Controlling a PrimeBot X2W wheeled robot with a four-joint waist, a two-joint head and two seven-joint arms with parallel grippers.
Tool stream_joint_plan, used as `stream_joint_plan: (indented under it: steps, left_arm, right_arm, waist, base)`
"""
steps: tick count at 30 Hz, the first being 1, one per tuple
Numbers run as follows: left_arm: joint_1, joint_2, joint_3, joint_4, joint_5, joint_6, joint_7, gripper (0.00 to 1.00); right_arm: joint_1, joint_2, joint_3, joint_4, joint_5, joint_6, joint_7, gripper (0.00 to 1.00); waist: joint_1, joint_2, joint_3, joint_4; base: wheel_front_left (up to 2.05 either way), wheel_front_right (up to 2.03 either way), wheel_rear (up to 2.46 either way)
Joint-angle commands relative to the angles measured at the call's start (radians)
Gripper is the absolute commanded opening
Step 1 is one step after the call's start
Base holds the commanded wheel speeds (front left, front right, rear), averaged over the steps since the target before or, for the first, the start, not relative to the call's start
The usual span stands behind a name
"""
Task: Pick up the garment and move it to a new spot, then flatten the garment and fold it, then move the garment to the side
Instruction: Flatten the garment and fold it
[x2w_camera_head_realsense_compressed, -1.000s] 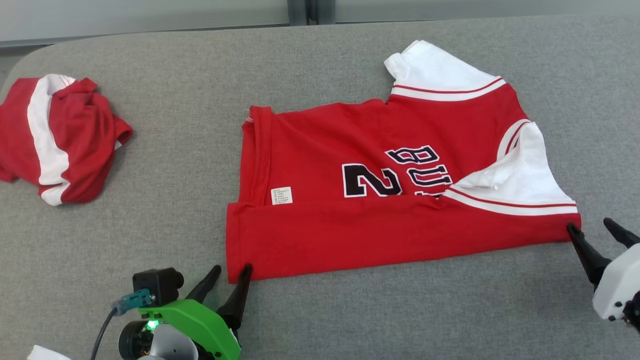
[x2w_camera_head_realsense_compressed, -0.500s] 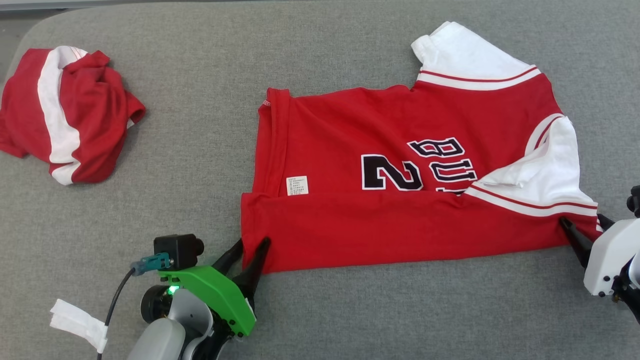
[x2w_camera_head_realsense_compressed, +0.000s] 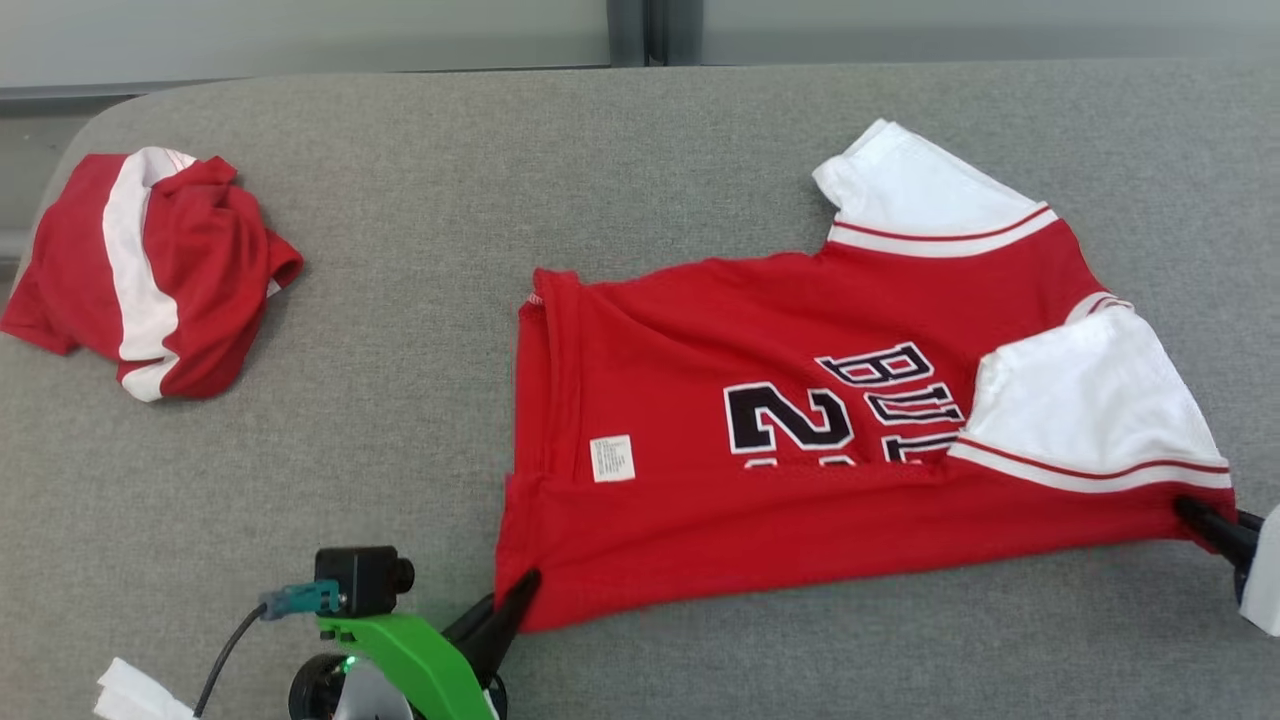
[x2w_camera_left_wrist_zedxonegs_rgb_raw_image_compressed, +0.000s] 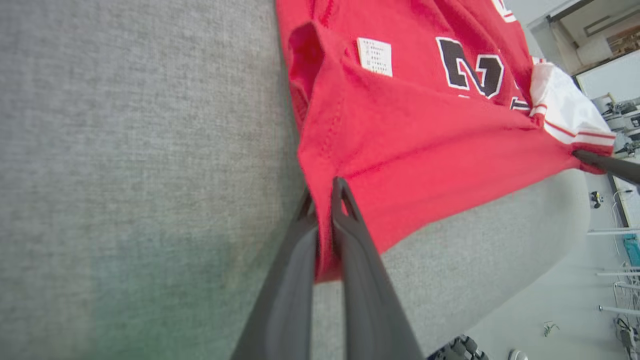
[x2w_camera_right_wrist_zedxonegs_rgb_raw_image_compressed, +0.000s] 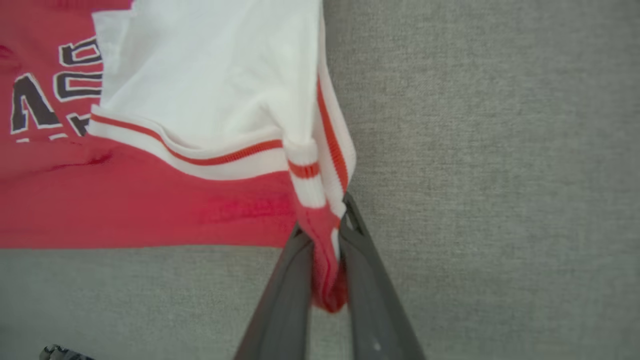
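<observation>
While jersey (x2w_camera_head_realsense_compressed: 800, 520) lies gripped, crumpled shirt (x2w_camera_head_realsense_compressed: 205, 275) apart

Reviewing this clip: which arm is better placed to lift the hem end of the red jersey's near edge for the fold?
Left. The left jaws are shut on the jersey's near hem corner. The right jaws pinch the opposite near corner, below the white sleeve at the jersey's other end.
</observation>
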Motion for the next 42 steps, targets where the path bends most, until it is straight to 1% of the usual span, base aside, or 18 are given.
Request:
stream_joint_plan:
  steps: [1, 4, 6, 7, 8, 9, 11, 13, 17, 19, 21, 25, 28, 30, 32, 36, 40, 42]
  left_arm:
    - [0.030, 0.015, 0.004, -0.028, -0.014, -0.001, 0.011, 0.00]
    - [0.083, 0.033, 0.000, -0.087, -0.030, 0.018, 0.033, 0.00]
    - [0.102, 0.035, -0.002, -0.109, -0.023, 0.036, 0.036, 0.22]
    - [0.105, 0.035, -0.004, -0.117, -0.009, 0.046, 0.027, 0.82]
    - [0.111, 0.030, -0.009, -0.120, -0.002, 0.055, 0.025, 1.00]
    - [0.115, 0.023, -0.014, -0.124, 0.000, 0.058, 0.025, 1.00]
    - [0.118, 0.016, -0.018, -0.142, 0.000, 0.067, 0.028, 1.00]
    - [0.115, 0.031, -0.013, -0.163, 0.011, 0.080, 0.031, 1.00]
    - [0.086, 0.074, 0.011, -0.234, 0.034, 0.102, 0.046, 1.00]
    - [0.045, 0.097, 0.037, -0.266, 0.032, 0.106, 0.057, 1.00]
    - [-0.020, 0.112, 0.059, -0.272, 0.060, 0.116, 0.053, 1.00]
    - [-0.203, 0.059, 0.043, -0.213, 0.075, 0.103, 0.076, 1.00]
    - [-0.354, 0.020, 0.007, -0.110, 0.113, 0.092, 0.099, 1.00]
    - [-0.428, -0.022, -0.007, -0.043, 0.119, 0.086, 0.094, 1.00]
    - [-0.496, -0.046, -0.011, 0.010, 0.125, 0.080, 0.090, 1.00]
    - [-0.589, -0.085, -0.032, 0.096, 0.132, 0.054, 0.082, 1.00]
    - [-0.623, -0.108, -0.065, 0.174, 0.133, 0.035, 0.080, 1.00]
    - [-0.648, -0.117, -0.072, 0.189, 0.123, 0.027, 0.083, 1.00]
  right_arm:
    - [0.033, -0.019, -0.017, -0.003, 0.017, -0.002, 0.019, 0.00]
    - [0.078, -0.019, -0.038, -0.019, 0.036, -0.002, 0.060, 0.00]
    - [0.093, -0.005, -0.053, -0.018, 0.026, -0.002, 0.071, 0.00]
    - [0.100, 0.008, -0.057, -0.011, 0.019, -0.002, 0.073, 0.21]
    - [0.102, 0.019, -0.060, -0.007, 0.007, -0.002, 0.069, 0.56]
    - [0.101, 0.025, -0.063, -0.003, -0.003, -0.002, 0.063, 1.00]
    - [0.092, 0.039, -0.071, -0.006, -0.013, -0.002, 0.054, 1.00]
    - [0.072, 0.031, -0.095, -0.023, -0.024, -0.002, 0.043, 1.00]
    - [0.006, -0.006, -0.139, -0.101, -0.041, -0.001, 0.044, 1.00]
    - [-0.049, -0.030, -0.147, -0.147, -0.052, -0.001, 0.061, 1.00]
    - [-0.124, -0.050, -0.157, -0.178, -0.076, -0.001, 0.075, 1.00]
    - [-0.304, -0.075, -0.109, -0.184, -0.144, -0.001, 0.132, 1.00]
    - [-0.454, -0.066, -0.039, -0.139, -0.199, -0.001, 0.169, 1.00]
    - [-0.537, -0.052, 0.019, -0.095, -0.231, -0.001, 0.186, 1.00]
    - [-0.630, -0.049, 0.066, -0.047, -0.264, -0.001, 0.205, 1.00]
    - [-0.780, -0.043, 0.166, 0.051, -0.321, -0.001, 0.220, 1.00]
    - [-0.854, -0.047, 0.245, 0.146, -0.331, -0.001, 0.216, 1.00]
    - [-0.887, -0.060, 0.272, 0.168, -0.334, -0.001, 0.222, 1.00]
  waist:
    - [0.0000, 0.0000, -0.011, -0.012]
    - [0.0000, 0.0000, -0.006, -0.013]
    - [0.0000, 0.0000, 0.006, -0.014]
    - [0.0000, 0.0000, 0.012, -0.014]
    - [0.0000, 0.0000, 0.019, -0.014]
    - [0.0000, 0.0000, 0.023, -0.012]
    - [0.0000, 0.0000, 0.039, -0.010]
    - [0.0000, 0.0000, 0.058, -0.007]
    - [0.0000, 0.0000, 0.097, -0.004]
    - [0.0000, 0.0000, 0.125, 0.004]
    - [0.0000, 0.0000, 0.160, 0.019]
    - [0.0000, 0.0000, 0.240, 0.061]
    - [0.0000, 0.0000, 0.289, 0.094]
    - [0.0000, 0.0000, 0.307, 0.109]
    - [0.0000, 0.0000, 0.333, 0.121]
    - [0.0000, 0.0000, 0.372, 0.140]
    - [0.0000, 0.0000, 0.354, 0.149]
    - [0.0000, 0.0000, 0.370, 0.152]
  base:
    - [0.00, 0.00, 0.00]
    - [0.00, 0.00, 0.00]
    - [0.00, 0.00, 0.00]
    - [0.00, 0.00, 0.00]
    - [0.00, 0.00, 0.00]
    - [0.00, 0.00, 0.00]
    - [0.00, 0.00, 0.00]
    - [0.00, 0.00, 0.00]
    - [0.00, 0.00, 0.00]
    - [0.00, 0.00, 0.00]
    - [0.00, 0.00, 0.00]
    - [0.00, 0.00, 0.00]
    - [0.00, 0.00, 0.00]
    - [0.00, 0.00, 0.00]
    - [0.00, 0.00, 0.00]
    - [0.00, 0.00, 0.00]
    - [0.00, 0.00, 0.00]
    - [0.00, 0.00, 0.00]
